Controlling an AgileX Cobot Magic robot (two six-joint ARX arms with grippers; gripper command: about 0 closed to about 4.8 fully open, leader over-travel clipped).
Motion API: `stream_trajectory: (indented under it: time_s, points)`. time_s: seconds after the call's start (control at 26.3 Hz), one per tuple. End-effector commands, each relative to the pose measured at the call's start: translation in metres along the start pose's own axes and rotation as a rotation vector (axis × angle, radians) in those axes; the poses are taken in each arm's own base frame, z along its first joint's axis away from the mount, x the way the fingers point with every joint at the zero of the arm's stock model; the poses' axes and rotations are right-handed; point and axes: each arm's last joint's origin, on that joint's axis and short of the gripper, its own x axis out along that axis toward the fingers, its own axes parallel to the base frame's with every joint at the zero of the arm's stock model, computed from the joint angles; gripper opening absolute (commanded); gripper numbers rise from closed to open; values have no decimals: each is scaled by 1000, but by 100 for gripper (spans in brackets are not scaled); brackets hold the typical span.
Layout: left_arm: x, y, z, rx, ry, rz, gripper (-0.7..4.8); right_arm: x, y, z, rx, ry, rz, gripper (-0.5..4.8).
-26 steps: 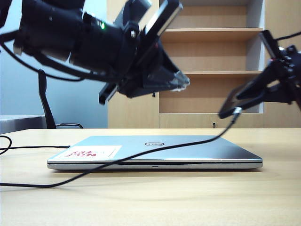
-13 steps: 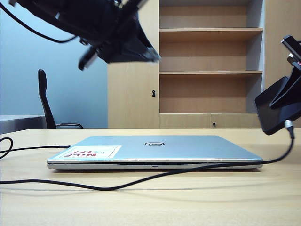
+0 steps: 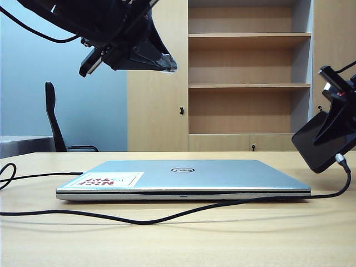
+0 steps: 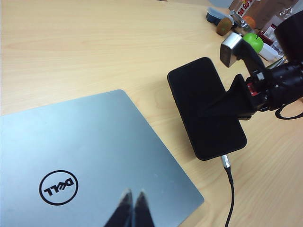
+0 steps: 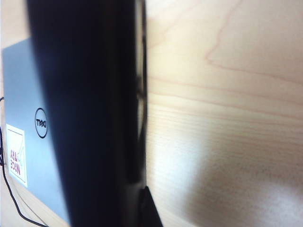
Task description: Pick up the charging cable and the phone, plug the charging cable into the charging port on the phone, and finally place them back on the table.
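Phone (image 4: 207,108) pinched by right gripper (image 3: 334,125), held tilted in air off laptop's (image 3: 183,179) right end. Cable (image 3: 167,216) plugged into phone's lower edge, trailing over table (image 3: 178,239) before laptop. Left gripper (image 4: 132,201) pressed together, empty, above laptop.

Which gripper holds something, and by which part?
The right gripper holds the phone by its front and back faces, mid-body, charging cable plugged in. The left gripper, above the laptop, holds nothing.

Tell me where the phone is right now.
The phone hangs above the table at the exterior view's right edge, clamped in the right end effector, just right of the closed laptop, with the charging cable plugged into its lower end.
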Motion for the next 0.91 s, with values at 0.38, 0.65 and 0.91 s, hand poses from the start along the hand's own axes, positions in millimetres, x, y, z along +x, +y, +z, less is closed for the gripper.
stream_trajectory:
  time_s: [0.38,0.65,0.91]
  points:
    - [-1,-2,4,9,-21,-11,-6,32,-5,-2,-15,94,-91,10]
    - [-1,-2,4,9,-21,-11,-6,26,-6,2,-42,48,-208,140]
    - [-1,-2,4,9,-20,-10,-6,4,9,10,-100,-23,-339,139]
